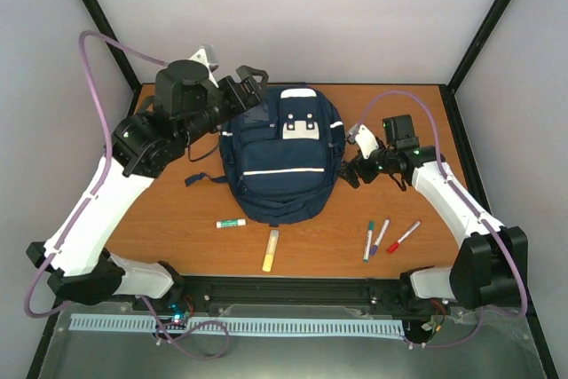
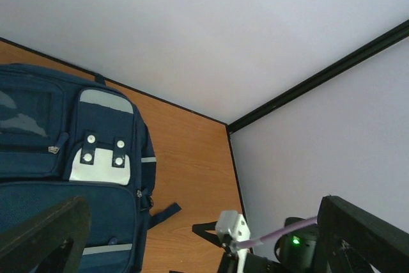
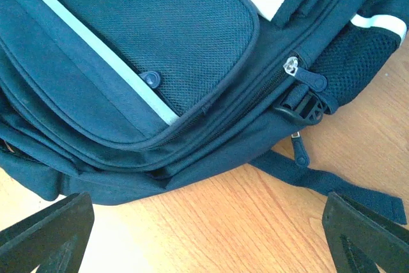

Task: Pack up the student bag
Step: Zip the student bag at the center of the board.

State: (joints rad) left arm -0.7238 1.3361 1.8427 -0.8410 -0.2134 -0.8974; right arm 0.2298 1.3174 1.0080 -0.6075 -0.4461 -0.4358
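You have the bag [image 1: 282, 153] lying flat in the middle of the table [image 1: 169, 210], front side up. Its long axis runs from the arms' side toward the far wall. The end with the white patch [image 1: 300, 129] points at the wall and the rounded end points at the arms. It is soft, lumpy navy woven fabric, with a pale stripe [image 1: 284, 170] across the front pocket [image 1: 284, 191] and dark straps [image 1: 204, 179] trailing out at its sides.

Your left gripper [image 1: 248, 84] hovers over the bag's far-left corner, jaws spread wide and empty. Your right gripper [image 1: 351, 166] sits just beside the bag's right flank, jaws equally spread, gripping nothing.

On the arms' side of the bag lie a white glue stick [image 1: 230, 223] and a yellow highlighter [image 1: 270, 249]. To the right of those, three thin markers [image 1: 382, 237] lie close together, capped green, purple and red. Only the overhead view takes these in.

The left wrist view sharpens what the overhead blurs: four pale round studs [image 2: 91, 139] on the white patch. The right wrist view alone gives you the bag's side close up: a mesh pocket [image 3: 358, 55], a silver zip slider [image 3: 291, 64], a black buckle [image 3: 300, 110], a round snap stud [image 3: 151, 79], and a flat webbing strap [image 3: 332, 187] lying on the wood grain.
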